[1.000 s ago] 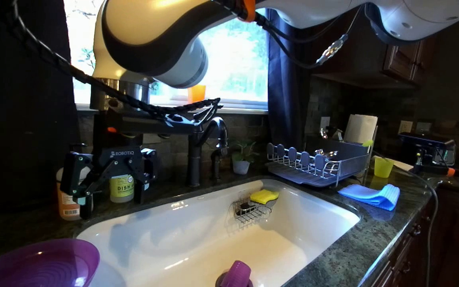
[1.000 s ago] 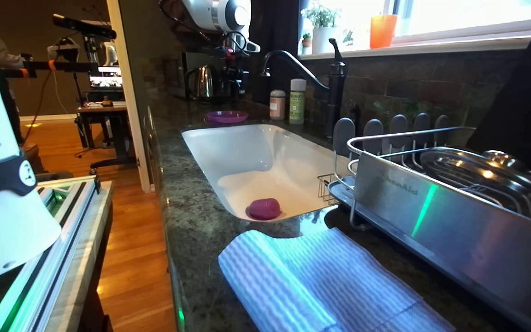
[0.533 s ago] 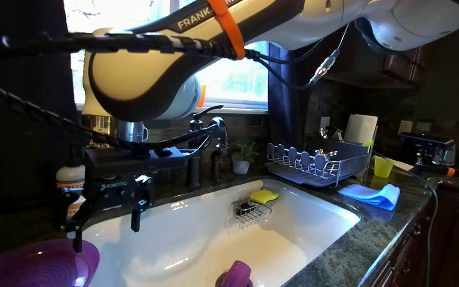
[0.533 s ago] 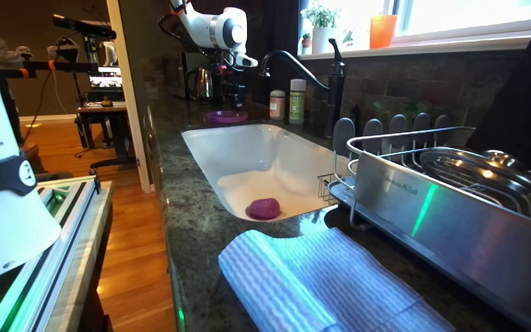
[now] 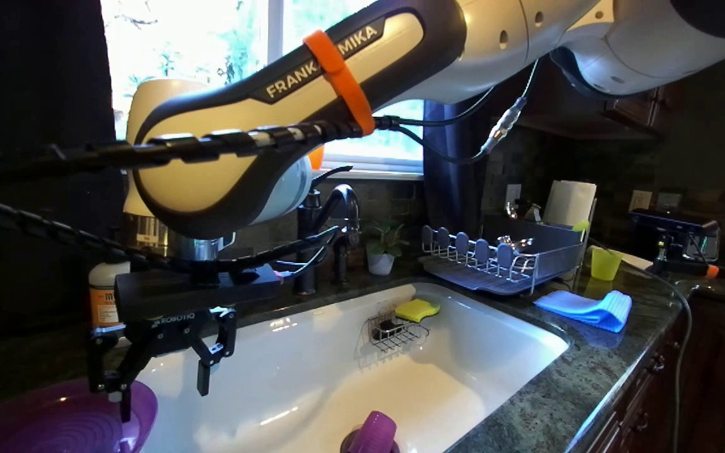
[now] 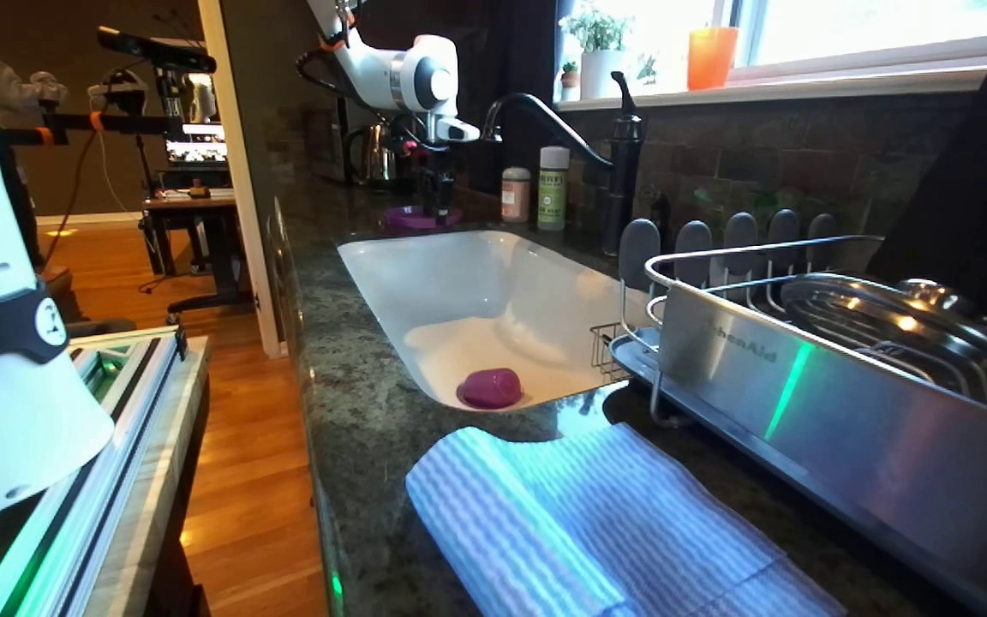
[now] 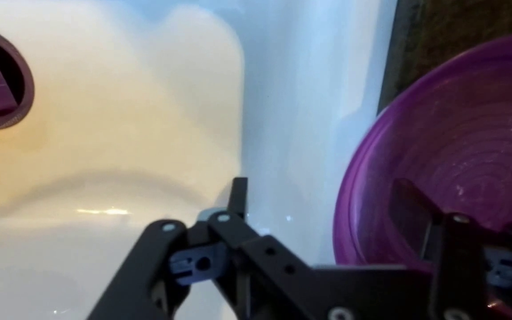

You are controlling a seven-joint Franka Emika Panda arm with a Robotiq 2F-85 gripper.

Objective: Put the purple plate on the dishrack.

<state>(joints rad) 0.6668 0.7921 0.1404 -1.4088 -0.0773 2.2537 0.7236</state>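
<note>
"How far along?"

"Lined up, I'd judge: your gripper (image 5: 165, 397), spread and holding nothing, straddles the rim of the purple plate (image 5: 48, 418) at the left end of the sink (image 5: 325, 371)."

"Remaining?"

"Gripping, lifting, placing on the dishrack (image 5: 506, 256), far right."

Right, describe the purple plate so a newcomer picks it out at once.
Find the big white sink set in the dark counter. At its end farthest from the dishrack, on the counter, lies the purple plate. It is round, wide and shallow, whereas the purple cup-like piece is much smaller and sits low in the sink.
</note>
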